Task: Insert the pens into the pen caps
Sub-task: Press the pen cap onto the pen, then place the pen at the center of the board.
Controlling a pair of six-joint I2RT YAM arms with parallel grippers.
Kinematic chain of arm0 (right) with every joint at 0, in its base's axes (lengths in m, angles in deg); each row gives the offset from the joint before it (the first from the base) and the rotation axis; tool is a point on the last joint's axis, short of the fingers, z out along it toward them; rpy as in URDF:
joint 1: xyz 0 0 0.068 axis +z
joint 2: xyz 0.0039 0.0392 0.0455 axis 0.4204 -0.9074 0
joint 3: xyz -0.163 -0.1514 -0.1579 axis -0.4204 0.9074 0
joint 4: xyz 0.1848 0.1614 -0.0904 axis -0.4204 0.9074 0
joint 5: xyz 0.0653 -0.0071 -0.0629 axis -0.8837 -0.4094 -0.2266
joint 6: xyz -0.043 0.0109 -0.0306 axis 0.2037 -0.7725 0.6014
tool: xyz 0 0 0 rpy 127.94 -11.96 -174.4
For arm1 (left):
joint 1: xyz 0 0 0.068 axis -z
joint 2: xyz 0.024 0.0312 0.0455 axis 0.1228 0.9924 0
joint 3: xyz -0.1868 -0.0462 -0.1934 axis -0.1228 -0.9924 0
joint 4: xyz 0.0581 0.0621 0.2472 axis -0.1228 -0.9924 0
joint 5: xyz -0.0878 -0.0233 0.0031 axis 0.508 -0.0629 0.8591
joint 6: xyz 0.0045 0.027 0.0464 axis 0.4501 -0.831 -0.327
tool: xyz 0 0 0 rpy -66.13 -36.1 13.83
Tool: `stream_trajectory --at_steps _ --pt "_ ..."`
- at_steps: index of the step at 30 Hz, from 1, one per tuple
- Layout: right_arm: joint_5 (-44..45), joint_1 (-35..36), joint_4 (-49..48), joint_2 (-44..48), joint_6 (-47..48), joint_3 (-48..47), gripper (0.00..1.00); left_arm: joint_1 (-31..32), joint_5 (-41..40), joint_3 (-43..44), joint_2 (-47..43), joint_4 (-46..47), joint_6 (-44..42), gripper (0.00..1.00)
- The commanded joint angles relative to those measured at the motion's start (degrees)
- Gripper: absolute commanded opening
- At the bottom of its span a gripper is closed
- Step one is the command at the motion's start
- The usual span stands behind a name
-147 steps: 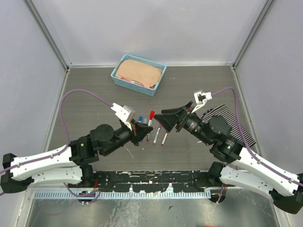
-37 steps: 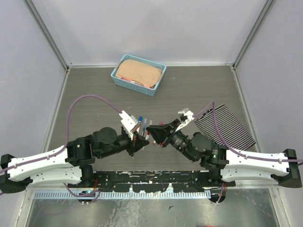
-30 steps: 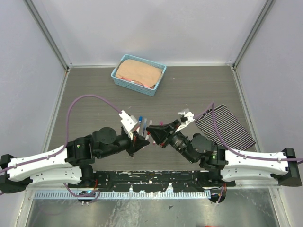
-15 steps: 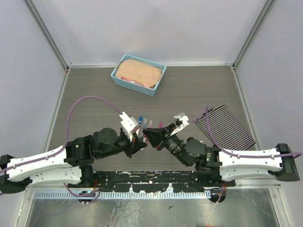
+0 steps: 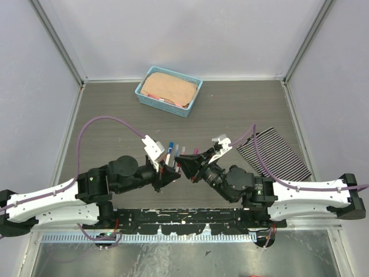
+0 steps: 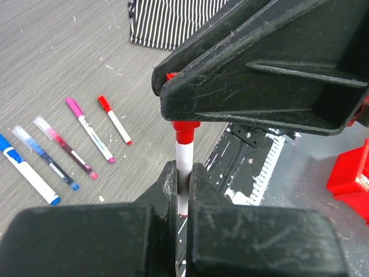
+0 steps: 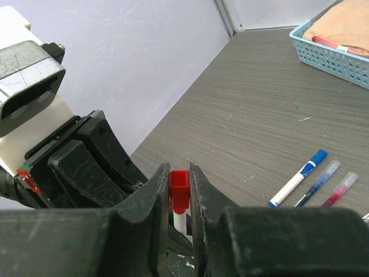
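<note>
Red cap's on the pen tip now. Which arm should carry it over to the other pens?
Left, probably. The left gripper clamps the pen by its white barrel; the right gripper pinches only the red cap, which could pull off in transit. The other pens lie on the table.

A basket point(image 5: 164, 105) sits far back at the middle of the table point(image 5: 242, 109), and a mat point(image 5: 275, 151) lies to the right. Five pens point(image 6: 89, 130) lie side by side at centre. Just nearer, apparently off the surface, the left gripper point(image 6: 183, 170) and right gripper point(image 7: 177, 173) meet. A pen point(image 6: 183, 153) runs between them, its cap point(image 7: 178, 187) in the right one.
</note>
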Motion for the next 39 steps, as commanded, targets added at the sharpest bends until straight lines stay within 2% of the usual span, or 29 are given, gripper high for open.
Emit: stream_trajectory --at_steps 1,5,9,17,20,25,28,32,37,39 --pt "-6.6 3.7 18.3 -1.3 3.2 -1.9 0.23 -0.9 -5.2 2.5 -3.2 21.1 0.4 0.0" --pt "-1.8 3.6 20.8 1.2 6.8 -7.4 0.3 -0.9 -5.7 0.2 -3.1 16.1 0.7 0.0" --pt "0.9 3.6 22.9 4.6 9.3 -9.8 0.44 -0.9 -6.5 -3.4 -2.1 14.3 2.2 0.0" --pt "6.6 3.6 33.0 12.4 5.6 -8.6 0.53 -0.8 -2.9 -8.5 -3.7 15.8 1.6 0.0" --pt "10.4 3.7 38.2 12.0 2.8 -9.5 0.65 -0.8 -2.0 -9.3 -4.0 15.7 -0.1 0.0" --pt "12.8 1.9 44.0 5.6 0.6 -13.5 0.75 -0.9 -1.2 -9.0 -2.6 14.3 -1.6 0.0" --pt "7.3 -5.5 43.9 4.4 0.7 -13.9 0.77 -0.9 0.0 -9.0 -1.7 14.8 -2.0 0.0" --pt "-6.5 -21.4 40.1 7.3 1.7 -10.9 0.79 -0.8 2.9 -9.8 -1.2 17.5 -3.2 0.0" --pt "-20.6 -38.8 38.5 9.5 -1.8 -7.2 0.8 -0.9 0.9 -7.9 3.0 16.8 -3.1 0.0" --pt "-19.6 -43.2 38.3 11.1 -4.7 -5.5 0.8 -0.9 -1.1 -6.0 6.4 15.5 -2.5 0.0"
